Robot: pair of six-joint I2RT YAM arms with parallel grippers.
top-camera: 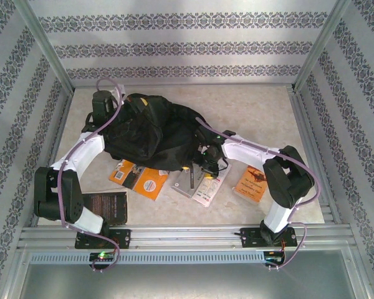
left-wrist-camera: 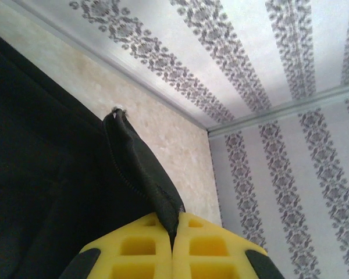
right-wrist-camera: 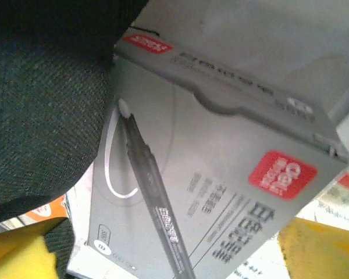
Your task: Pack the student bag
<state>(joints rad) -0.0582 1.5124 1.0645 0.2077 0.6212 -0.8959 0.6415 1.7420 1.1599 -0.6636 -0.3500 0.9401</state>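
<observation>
The student bag (top-camera: 151, 129), a big black fabric backpack, lies slumped at the table's back left. My left gripper (top-camera: 105, 104) sits at the middle of its back edge. In the left wrist view that gripper (left-wrist-camera: 174, 232) is shut on a black zippered flap (left-wrist-camera: 141, 168) of the bag, pulled up taut. My right gripper (top-camera: 206, 159) hovers at the bag's front right edge. In its own view it (right-wrist-camera: 168, 258) stands open over a grey pen box (right-wrist-camera: 221, 174), with yellow fingers (right-wrist-camera: 17, 256) wide on either side and the bag's fabric (right-wrist-camera: 41, 87) at upper left.
In front of the bag lie an orange booklet (top-camera: 140, 179), the grey pen box (top-camera: 186, 180) on a white and pink pack (top-camera: 210, 187), another orange booklet (top-camera: 252, 184) at the right, and a black notebook (top-camera: 107, 206) by the left arm's base. Patterned walls enclose the table.
</observation>
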